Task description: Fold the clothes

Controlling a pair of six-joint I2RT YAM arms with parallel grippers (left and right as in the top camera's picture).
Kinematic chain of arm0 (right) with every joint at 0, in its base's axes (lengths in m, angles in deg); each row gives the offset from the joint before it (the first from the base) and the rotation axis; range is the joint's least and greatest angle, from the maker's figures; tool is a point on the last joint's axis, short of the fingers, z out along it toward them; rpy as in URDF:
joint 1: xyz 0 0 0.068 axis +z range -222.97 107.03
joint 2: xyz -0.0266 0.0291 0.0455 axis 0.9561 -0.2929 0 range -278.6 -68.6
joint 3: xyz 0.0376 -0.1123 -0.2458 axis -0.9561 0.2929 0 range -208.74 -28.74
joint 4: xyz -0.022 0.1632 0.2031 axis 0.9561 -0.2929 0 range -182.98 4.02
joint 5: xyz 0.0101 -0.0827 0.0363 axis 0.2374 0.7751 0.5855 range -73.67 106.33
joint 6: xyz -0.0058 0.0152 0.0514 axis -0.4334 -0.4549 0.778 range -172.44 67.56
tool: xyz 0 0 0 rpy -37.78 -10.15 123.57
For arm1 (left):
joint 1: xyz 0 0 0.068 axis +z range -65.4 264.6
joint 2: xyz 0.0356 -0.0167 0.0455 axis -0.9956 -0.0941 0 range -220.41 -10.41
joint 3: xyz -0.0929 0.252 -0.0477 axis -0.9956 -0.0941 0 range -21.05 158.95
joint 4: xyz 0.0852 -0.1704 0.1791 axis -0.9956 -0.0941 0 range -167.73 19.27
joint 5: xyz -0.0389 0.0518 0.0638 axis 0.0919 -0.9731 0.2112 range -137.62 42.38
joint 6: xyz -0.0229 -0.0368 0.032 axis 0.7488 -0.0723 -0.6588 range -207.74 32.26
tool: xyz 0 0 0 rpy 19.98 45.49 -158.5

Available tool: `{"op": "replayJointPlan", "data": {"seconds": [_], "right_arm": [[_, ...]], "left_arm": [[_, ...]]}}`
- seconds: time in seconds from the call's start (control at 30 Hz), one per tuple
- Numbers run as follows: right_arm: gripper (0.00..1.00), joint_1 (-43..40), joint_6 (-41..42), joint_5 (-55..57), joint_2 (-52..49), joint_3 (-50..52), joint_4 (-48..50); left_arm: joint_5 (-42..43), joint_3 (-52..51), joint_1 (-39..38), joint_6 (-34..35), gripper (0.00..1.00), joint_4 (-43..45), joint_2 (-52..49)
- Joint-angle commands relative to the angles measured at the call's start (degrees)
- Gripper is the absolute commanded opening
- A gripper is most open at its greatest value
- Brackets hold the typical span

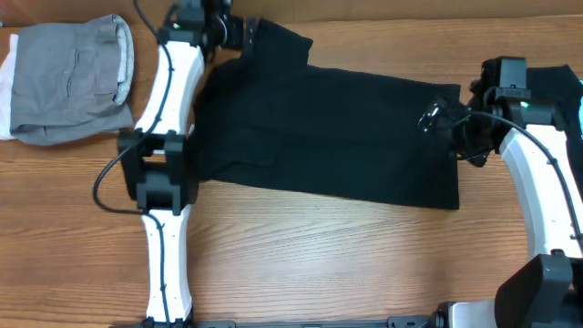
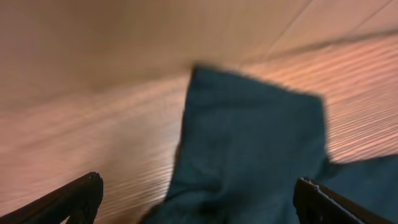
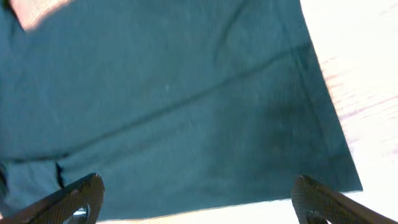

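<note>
Left wrist view: the left fingers (image 2: 74, 198) stand spread wide, pinching nothing. A flap of the black garment (image 2: 249, 149) lies between and just ahead of them on the wooden surface (image 2: 81, 112). The flap looks like a sleeve or corner poking past the main body, so these fingers seem placed to take it for a fold. The right fingers (image 3: 78, 196) are likewise spread and empty over the garment's hemmed end, whose edge and corner run near the right-hand tip; whether they touch the cloth I cannot tell. From overhead, the garment lies flat across the middle of the surface, with the left arm at its far left corner and the right arm at its right end. That looks a sensible stance for lifting and doubling it over. A folded grey garment (image 1: 73, 77) sits well apart at the far left.
</note>
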Motion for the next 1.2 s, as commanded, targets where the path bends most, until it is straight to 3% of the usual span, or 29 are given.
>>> {"op": "replayJointPlan", "data": {"seconds": [0.0, 0.33, 0.53, 0.97, 1.17], "right_arm": [[1.00, 0.3, -1.6, 2.2, 0.0, 0.0, -1.2], [1.00, 0.4, -1.6, 2.5, -1.3, 1.0, -3.2], [1.00, 0.4, -1.5, 2.5, -3.0, 1.1, -3.2], [1.00, 0.4, -1.5, 2.5, -3.9, 1.1, -3.0], [1.00, 0.4, -1.5, 2.5, -3.9, 1.1, -3.1]], "left_arm": [[3.6, 1.1, 0.2, 1.3, 0.99, 2.2, -2.0], [3.1, 1.1, 0.2, 2.8, 1.00, 12.4, -7.8], [1.4, 1.1, -0.2, 3.5, 1.00, 13.3, -10.2], [0.9, 1.0, -1.9, -3.8, 0.98, 13.6, -12.6], [0.8, 1.0, -2.1, -4.4, 0.85, 13.3, -13.4]]}}
